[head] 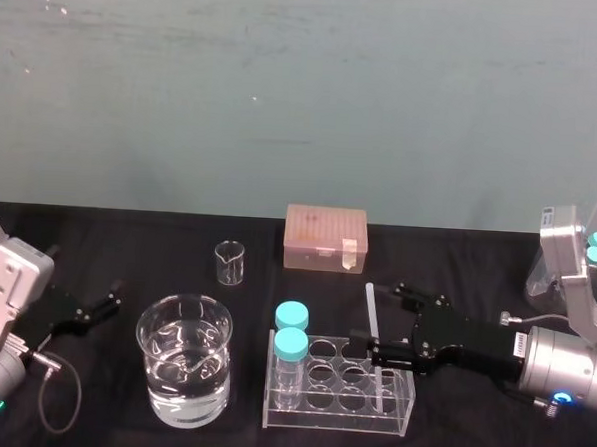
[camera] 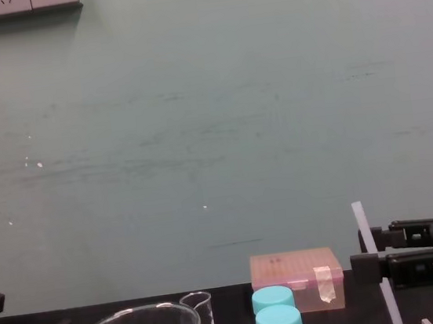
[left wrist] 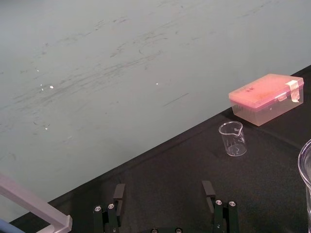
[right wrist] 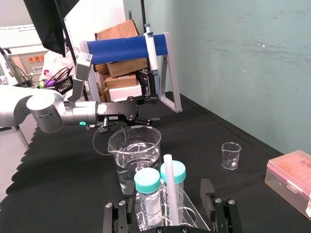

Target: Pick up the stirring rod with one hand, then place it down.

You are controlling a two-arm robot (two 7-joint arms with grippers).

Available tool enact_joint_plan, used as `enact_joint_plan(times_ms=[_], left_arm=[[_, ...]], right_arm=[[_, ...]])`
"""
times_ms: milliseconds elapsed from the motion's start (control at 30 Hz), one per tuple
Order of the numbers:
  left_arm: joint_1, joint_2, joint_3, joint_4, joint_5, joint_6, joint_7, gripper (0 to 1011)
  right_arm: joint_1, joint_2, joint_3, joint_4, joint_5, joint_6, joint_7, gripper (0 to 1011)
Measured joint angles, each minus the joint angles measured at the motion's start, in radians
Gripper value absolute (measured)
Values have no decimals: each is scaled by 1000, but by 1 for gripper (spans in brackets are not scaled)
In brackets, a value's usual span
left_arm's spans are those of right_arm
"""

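Note:
The stirring rod (head: 373, 333) is a thin whitish stick standing tilted in a hole at the right end of a clear tube rack (head: 341, 401). It rises well above the blue-capped bottles (head: 291, 329) at the rack's left end. My right gripper (head: 379, 316) reaches in from the right with a finger on either side of the rod. In the right wrist view the rod (right wrist: 170, 187) stands midway in the right gripper (right wrist: 167, 206), whose fingers (right wrist: 209, 196) stay clear of it. My left gripper (head: 109, 302) rests open and empty at the table's left.
A large water-filled beaker (head: 183, 363) stands left of the rack. A small empty beaker (head: 229, 262) and a pink lidded box (head: 325, 238) sit behind. A pipette stand (head: 567, 260) stands at the left edge. The black table ends at a teal wall.

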Motion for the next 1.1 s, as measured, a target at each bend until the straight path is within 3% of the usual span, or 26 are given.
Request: enact_joint_plan(times_ms=[267, 400, 867, 1100], left_arm=[[0, 0, 0, 0, 0, 0, 0, 1005], [0, 0, 0, 0, 0, 0, 0, 1005], [0, 0, 0, 0, 0, 0, 0, 1005], [0, 0, 0, 0, 0, 0, 0, 1005]], right_arm=[[0, 1, 1, -1, 0, 1, 1, 682], [0, 1, 1, -1, 0, 1, 1, 512], [-1, 1, 1, -2, 0, 2, 1, 74], [-1, 1, 1, -2, 0, 2, 1, 69]])
